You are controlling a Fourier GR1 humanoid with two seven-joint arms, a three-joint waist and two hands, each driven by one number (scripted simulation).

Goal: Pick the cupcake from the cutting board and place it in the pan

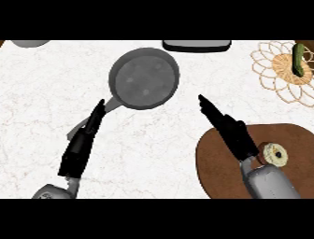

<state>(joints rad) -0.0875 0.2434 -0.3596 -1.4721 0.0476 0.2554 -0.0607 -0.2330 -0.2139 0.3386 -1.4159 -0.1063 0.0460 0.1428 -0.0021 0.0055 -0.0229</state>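
Cupcake (275,154) on cutting board (291,140), just beside right hand (230,132) wrist, fingers straight

The white marble table (35,102) has thin pale veins. The round grey metal pan (145,77) is speckled inside. The round wooden cutting board (294,140) is dark brown. The small cream cupcake (275,153) has a dark spot on top. The lacy mat (284,84) is cream with a tan middle. Both hands are black.

White marble counter (160,135), brown wood edges.
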